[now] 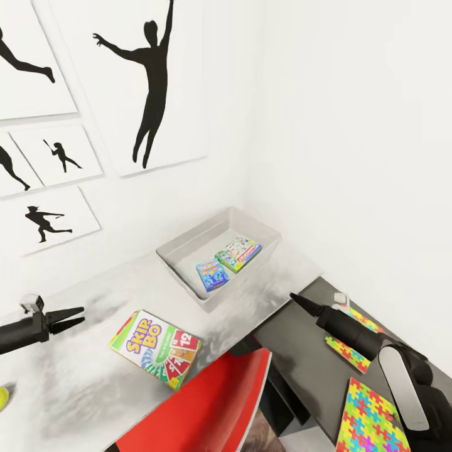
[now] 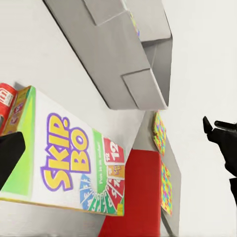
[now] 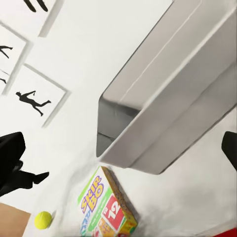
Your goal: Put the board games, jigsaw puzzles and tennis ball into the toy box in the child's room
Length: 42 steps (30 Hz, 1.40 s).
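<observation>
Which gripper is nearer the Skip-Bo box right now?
Left. The left gripper hovers just beside the Skip-Bo box; the right gripper is farther, over the desk's lower wing.

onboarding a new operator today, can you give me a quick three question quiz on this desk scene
1. True or false: the toy box already holds two board games.
2. Which toy lies on the pale desk top between the left end effector and the toy box? A) Skip-Bo box B) jigsaw puzzle C) tennis ball
3. Fill in: both jigsaw puzzles lie on the ____ grey wing of the desk, near the right end effector.

Key:
1. True: the blue game and the greenish game lie inside.
2. A, the Skip-Bo box.
3. Dark: one puzzle by the arm, the other puzzle partly under it.
</observation>
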### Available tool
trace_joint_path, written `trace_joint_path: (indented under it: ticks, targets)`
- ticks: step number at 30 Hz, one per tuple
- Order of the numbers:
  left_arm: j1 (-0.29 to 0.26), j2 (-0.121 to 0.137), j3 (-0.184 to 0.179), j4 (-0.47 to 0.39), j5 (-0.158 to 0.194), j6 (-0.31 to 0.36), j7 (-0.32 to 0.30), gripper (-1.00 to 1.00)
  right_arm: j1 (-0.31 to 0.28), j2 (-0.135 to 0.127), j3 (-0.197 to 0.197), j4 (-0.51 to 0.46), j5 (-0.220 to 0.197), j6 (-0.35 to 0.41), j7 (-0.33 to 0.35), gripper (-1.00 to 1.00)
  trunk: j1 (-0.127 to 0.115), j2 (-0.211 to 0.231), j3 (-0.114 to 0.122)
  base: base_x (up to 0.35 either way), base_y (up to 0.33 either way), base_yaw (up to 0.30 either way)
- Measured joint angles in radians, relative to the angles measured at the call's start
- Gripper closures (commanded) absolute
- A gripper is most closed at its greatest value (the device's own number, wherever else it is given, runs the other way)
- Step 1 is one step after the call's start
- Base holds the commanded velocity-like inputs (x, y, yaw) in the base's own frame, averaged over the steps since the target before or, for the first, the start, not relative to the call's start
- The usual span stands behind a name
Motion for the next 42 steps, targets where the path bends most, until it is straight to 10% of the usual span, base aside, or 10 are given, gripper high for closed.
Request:
trace_joint_path:
  ticks: [42]
  targets:
    - [0.023,0.006,0.013,0.018,0.005,-0.038,0.000,-1.00,0.004,0.012,0.002,0.001,0.002,-0.024,0.032,-1.00,0.000,0.000,0.022,-0.018,0.000,-0.022]
